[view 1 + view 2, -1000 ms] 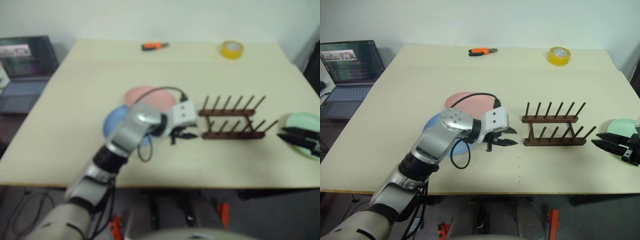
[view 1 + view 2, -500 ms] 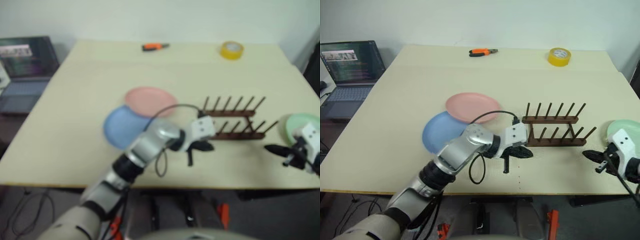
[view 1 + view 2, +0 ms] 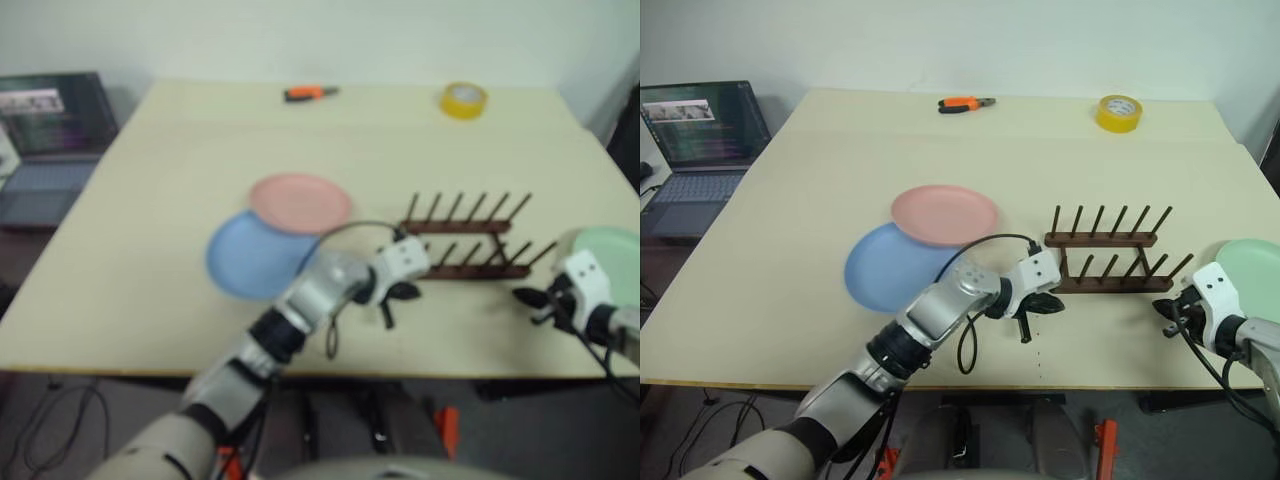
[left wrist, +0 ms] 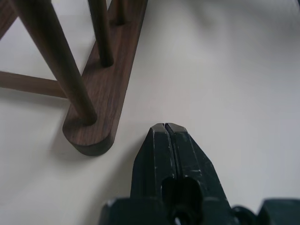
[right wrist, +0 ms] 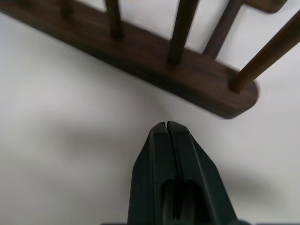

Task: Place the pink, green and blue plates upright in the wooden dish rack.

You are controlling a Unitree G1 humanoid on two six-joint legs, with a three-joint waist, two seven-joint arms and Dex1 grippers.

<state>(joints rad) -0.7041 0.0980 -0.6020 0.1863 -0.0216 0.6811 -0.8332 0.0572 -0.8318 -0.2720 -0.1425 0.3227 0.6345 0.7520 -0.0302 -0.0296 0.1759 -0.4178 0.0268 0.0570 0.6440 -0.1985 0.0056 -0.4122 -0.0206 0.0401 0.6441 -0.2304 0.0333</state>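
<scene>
Wooden dish rack [image 3: 1108, 262], empty, long axis running left to right between my two claws. My left claw [image 3: 1032, 312], fingers pressed together and holding nothing, sits at its left end; my right claw [image 3: 1167, 306], likewise closed and empty, at its right end. Pink plate [image 3: 944, 214] and blue plate [image 3: 890, 267] lie flat, overlapping, on the tabletop [image 3: 820, 180] behind my left arm; green plate [image 3: 1255, 265] lies just past my right claw.

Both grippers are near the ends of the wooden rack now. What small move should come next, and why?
Probably nudge the dish rack with both shut grippers to square it. The left gripper and right gripper sit at its near rail's ends with jaws closed, holding nothing, so no plate can be grasped yet; the rack holds no plates.
</scene>
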